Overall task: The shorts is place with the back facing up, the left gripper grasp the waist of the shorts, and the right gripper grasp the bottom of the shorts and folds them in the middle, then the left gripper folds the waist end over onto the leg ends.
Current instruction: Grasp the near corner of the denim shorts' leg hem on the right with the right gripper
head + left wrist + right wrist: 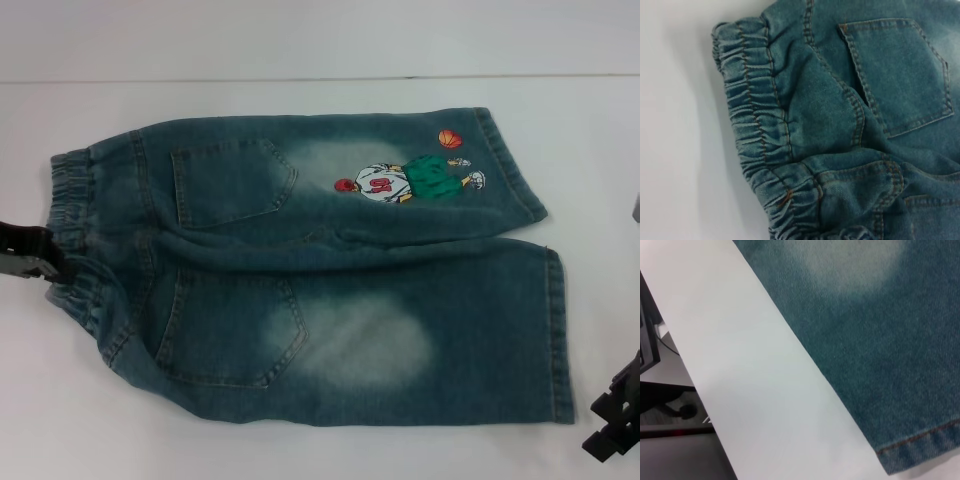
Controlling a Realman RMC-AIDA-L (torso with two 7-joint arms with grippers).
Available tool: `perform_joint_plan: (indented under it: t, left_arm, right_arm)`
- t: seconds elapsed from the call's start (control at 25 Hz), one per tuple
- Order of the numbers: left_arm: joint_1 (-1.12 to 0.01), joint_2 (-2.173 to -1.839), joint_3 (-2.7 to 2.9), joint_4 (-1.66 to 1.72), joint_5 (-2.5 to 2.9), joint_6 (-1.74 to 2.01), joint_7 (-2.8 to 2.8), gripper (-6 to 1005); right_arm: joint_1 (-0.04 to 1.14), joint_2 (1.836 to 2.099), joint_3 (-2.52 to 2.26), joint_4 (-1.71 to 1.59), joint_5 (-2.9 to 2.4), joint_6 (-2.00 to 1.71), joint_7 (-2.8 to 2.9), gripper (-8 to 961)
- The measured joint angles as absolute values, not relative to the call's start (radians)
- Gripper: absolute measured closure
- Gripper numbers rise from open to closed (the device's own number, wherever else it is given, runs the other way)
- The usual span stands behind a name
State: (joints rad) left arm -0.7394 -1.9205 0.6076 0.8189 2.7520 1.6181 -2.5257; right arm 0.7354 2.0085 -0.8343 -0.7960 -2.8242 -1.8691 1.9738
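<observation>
The blue denim shorts (pixel 340 290) lie flat on the white table (pixel 300 50), back pockets up. The elastic waist (pixel 75 215) points left and the two leg ends (pixel 558 330) point right. A cartoon basketball player print (pixel 400 178) is on the far leg. My left gripper (pixel 40 255) sits at the waist's near end, touching the gathered band. The left wrist view shows the waist (pixel 752 125) and a back pocket (pixel 900 75) close up. My right gripper (pixel 615 415) is just off the near leg's bottom corner, apart from the cloth. The right wrist view shows that leg's hem (pixel 920 445).
White table top (pixel 765 390) surrounds the shorts on all sides. In the right wrist view the table's edge runs diagonally, with dark floor and equipment (pixel 660 405) beyond it. A grey object (pixel 636 208) shows at the right border of the head view.
</observation>
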Motion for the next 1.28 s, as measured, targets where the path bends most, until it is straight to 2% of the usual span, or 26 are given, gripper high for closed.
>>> perform_joint_plan:
  t: [0.4,0.88,1.28]
  left_arm:
    - [-0.739,-1.92,0.606,0.819,2.752,1.617,-2.524,972]
    - [-0.749,-1.925,0.608,0.825,2.75,1.637,-2.516,971]
    - [-0.748,-1.923,0.606,0.824,2.75,1.633,-2.516,971]
  right_arm:
    - [0.749,2.009,-0.873,-0.767,-2.824,-1.839,1.993,256]
    - [0.771,2.021,-0.878,-0.76,-2.824,-1.831,1.996,271]
    - [0.778,2.016,-0.9,-0.754,-2.826,-1.833,1.997,289]
